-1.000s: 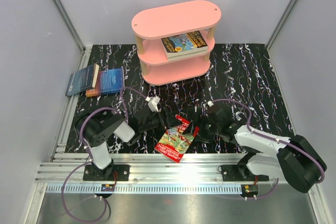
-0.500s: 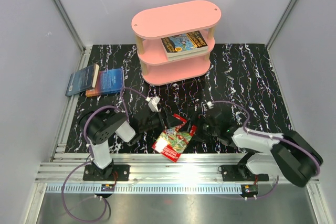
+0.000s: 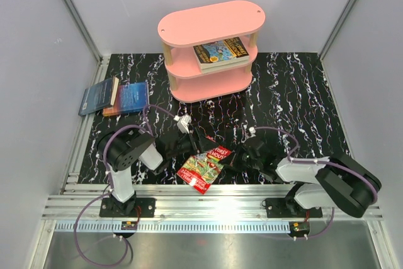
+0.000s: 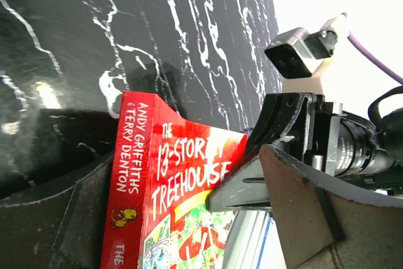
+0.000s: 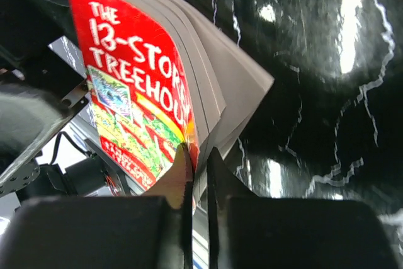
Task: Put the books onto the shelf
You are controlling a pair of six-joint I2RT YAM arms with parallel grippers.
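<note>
The red "Treehouse" book (image 3: 201, 167) stands tilted near the table's front edge, between my two grippers. My right gripper (image 3: 228, 159) is shut on the edge of its front cover and a few pages (image 5: 126, 80); the jaws (image 5: 198, 152) pinch narrowly. My left gripper (image 3: 192, 149) stands wide open around the book's other end (image 4: 157, 155), one finger (image 4: 82, 218) beside the spine, the other over the cover. The pink shelf (image 3: 211, 26) stands at the back with a yellow-teal book (image 3: 220, 51) on its middle tier. Two dark blue books (image 3: 101, 96) lie at the left.
An aluminium rail (image 3: 208, 209) runs along the near edge by the arm bases. Grey walls close in the black marbled table (image 3: 296, 92) on the left, right and back. Purple cables (image 3: 148, 121) loop over both arms.
The right gripper has moved left and closed on the red book's cover edge. The book has slid a little left. The left gripper has hardly moved.
</note>
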